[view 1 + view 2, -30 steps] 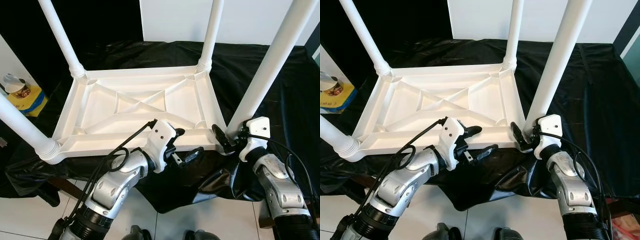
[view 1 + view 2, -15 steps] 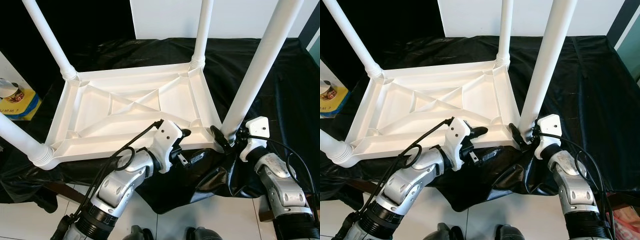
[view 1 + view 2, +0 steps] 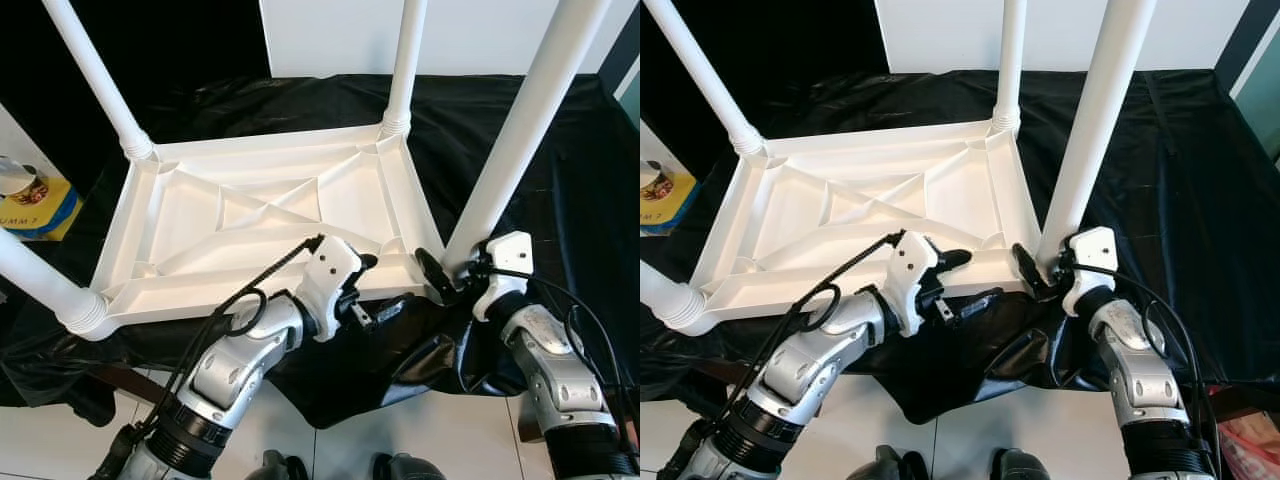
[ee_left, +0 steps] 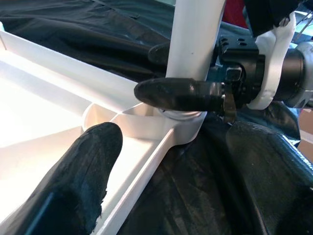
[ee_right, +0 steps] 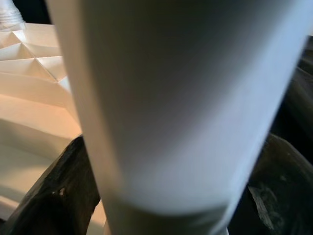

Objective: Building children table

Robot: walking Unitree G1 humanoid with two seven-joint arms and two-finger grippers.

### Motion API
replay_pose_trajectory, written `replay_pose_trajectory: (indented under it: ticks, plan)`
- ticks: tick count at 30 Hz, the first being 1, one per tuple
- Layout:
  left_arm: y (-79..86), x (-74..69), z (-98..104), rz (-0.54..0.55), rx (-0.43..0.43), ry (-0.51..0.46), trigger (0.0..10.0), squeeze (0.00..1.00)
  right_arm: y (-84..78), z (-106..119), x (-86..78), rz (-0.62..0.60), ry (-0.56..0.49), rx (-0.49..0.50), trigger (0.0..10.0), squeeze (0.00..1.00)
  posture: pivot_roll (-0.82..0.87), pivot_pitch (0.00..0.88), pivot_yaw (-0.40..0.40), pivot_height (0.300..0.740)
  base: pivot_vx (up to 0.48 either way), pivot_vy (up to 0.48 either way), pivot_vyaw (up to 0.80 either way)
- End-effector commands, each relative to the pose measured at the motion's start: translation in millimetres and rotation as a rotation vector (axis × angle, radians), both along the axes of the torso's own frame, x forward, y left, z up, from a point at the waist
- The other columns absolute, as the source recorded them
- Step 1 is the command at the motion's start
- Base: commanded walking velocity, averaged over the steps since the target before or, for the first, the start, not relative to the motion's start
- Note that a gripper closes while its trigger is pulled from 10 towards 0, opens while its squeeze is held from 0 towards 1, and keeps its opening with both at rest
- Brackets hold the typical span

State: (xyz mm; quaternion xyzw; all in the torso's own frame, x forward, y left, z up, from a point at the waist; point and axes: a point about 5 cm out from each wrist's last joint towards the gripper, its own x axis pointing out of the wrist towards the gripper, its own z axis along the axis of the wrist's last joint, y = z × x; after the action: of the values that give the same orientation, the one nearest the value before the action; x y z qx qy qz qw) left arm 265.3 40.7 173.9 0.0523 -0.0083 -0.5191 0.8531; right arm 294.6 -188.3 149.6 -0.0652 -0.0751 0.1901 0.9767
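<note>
black plastic sheeting carries the upturned white table top, left gripper spread astride its near rim, right gripper clasping the near-right leg at its socket; twisting could cross-thread it.

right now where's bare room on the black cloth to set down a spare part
The widest bare patch of black cloth lies right of the near right leg, running back to the wall. A narrower strip lies behind the upturned tabletop. The near right corner is crowded: the right gripper is around the leg base, and the left gripper straddles the near rim.
</note>
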Motion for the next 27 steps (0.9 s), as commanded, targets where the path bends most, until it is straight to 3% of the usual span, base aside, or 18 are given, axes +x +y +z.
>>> replay_pose_trajectory:
  ticks: [1, 6, 7, 8, 19, 20, 25, 27]
  plan:
    - [0.9, -3.2, -1, -0.075, 0.016, -0.001, 10.0, 0.00, 3.0, -4, 0.6, 0.021, 0.009, 0.001, 10.0, 0.00, -0.17, 0.152, 0.053, 0.740, 0.000, 0.000, 0.00]
    - [1.7, -3.7, -2, -0.072, 0.018, -0.001, 10.0, 0.00, 3.9, -5, 1.2, 0.026, 0.012, -0.001, 10.0, 0.00, -0.17, 0.148, 0.050, 0.740, 0.000, 0.000, 0.00]
    - [2.2, -3.4, -2, -0.068, 0.019, -0.001, 10.0, 0.00, 4.7, -5, 2.2, 0.031, 0.013, -0.002, 0.3, 0.00, -0.16, 0.146, 0.045, 0.740, 0.000, 0.000, 0.00]
    - [2.5, -3.1, -2, -0.065, 0.020, -0.002, 10.0, 0.00, 5.4, -5, 2.7, 0.035, 0.014, -0.002, 0.0, 0.00, -0.16, 0.146, 0.045, 0.740, 0.000, 0.000, 0.00]
    - [6.3, -2.7, -7, -0.064, 0.056, -0.012, 10.0, 0.00, 6.1, -11, 2.9, 0.027, 0.031, -0.003, 0.0, 0.00, -0.16, 0.141, 0.047, 0.740, 0.000, 0.000, 0.00]
    - [6.3, -3.8, -8, -0.070, 0.059, -0.009, 10.0, 0.00, 6.0, -12, 2.5, 0.003, 0.042, 0.009, 10.0, 0.00, -0.16, 0.143, 0.049, 0.740, 0.000, 0.000, 0.00]
    - [6.7, -5.0, -9, -0.079, 0.064, -0.006, 10.0, 0.00, 7.0, -15, 1.3, -0.043, 0.062, 0.041, 10.0, 0.00, -0.15, 0.145, 0.049, 0.740, 0.000, 0.000, 0.00]
    - [7.7, -5.2, -9, -0.085, 0.071, -0.005, 10.0, 0.00, 12.5, -20, -1.5, -0.126, 0.096, 0.058, 10.0, 0.00, -0.15, 0.149, 0.048, 0.740, 0.000, 0.000, 0.00]
